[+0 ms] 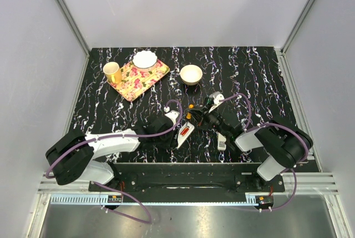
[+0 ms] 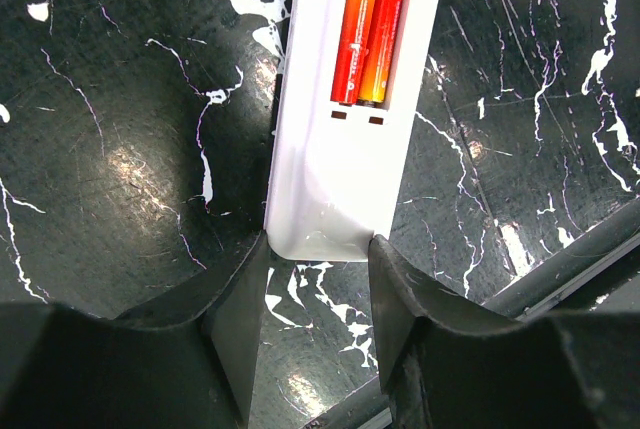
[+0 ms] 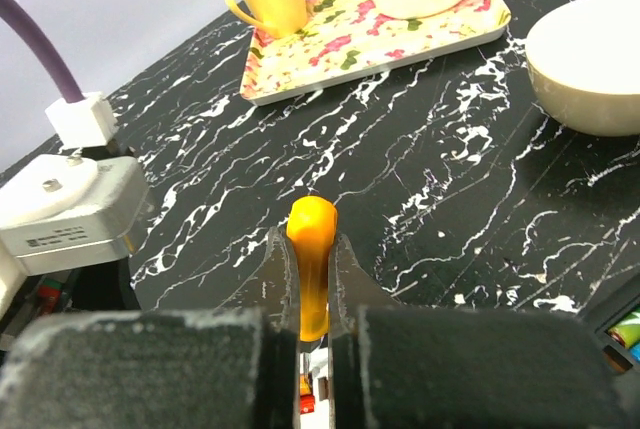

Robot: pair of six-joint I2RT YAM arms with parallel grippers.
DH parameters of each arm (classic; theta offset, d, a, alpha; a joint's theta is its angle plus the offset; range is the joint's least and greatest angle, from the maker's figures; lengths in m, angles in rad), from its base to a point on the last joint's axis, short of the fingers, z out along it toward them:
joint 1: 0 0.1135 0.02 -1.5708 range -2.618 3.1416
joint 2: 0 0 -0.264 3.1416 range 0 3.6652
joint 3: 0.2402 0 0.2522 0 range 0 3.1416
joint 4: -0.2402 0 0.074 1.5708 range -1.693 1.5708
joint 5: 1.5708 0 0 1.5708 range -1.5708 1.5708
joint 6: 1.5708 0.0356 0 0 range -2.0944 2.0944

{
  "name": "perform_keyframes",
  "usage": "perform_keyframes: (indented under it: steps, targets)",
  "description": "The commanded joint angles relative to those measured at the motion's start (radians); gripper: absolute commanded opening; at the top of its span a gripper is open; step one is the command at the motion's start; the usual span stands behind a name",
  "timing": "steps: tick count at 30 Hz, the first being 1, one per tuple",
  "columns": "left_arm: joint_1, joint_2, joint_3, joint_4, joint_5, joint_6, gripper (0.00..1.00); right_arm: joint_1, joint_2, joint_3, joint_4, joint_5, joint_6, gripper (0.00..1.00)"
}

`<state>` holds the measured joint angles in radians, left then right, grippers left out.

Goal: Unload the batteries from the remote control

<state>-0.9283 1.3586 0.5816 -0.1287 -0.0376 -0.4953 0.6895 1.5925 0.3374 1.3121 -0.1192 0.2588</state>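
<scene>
Two batteries (image 2: 368, 34), one red and one orange, lie side by side in the open bay of the remote control (image 2: 325, 199), whose near end the left gripper (image 2: 318, 249) clamps between its jaws. We fear the orange stick (image 3: 312, 221) pinched in the right gripper (image 3: 310, 247) could skid off a battery, or lever the remote control out of that shallow hold.

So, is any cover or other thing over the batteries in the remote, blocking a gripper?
Nothing visible. Both batteries lie bare in the open remote, whose end the left gripper holds.
</scene>
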Motion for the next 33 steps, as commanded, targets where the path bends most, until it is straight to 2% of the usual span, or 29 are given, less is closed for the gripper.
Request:
perform_keyframes:
  steps: [1,10,20,33]
  targets:
    - [0.003,0.042,-0.003,-0.025,-0.058,0.017,0.28,-0.013,0.021,-0.003,0.228,0.032,-0.029,0.0]
    - [0.005,0.045,0.0,-0.026,-0.058,0.017,0.28,-0.015,0.044,-0.001,0.23,-0.005,0.007,0.0]
    - [0.003,0.054,0.003,-0.029,-0.062,0.015,0.28,-0.021,0.073,0.002,0.23,-0.146,0.18,0.0]
    - [0.003,0.07,0.009,-0.032,-0.07,0.015,0.27,-0.024,0.11,0.043,0.23,-0.243,0.327,0.0]
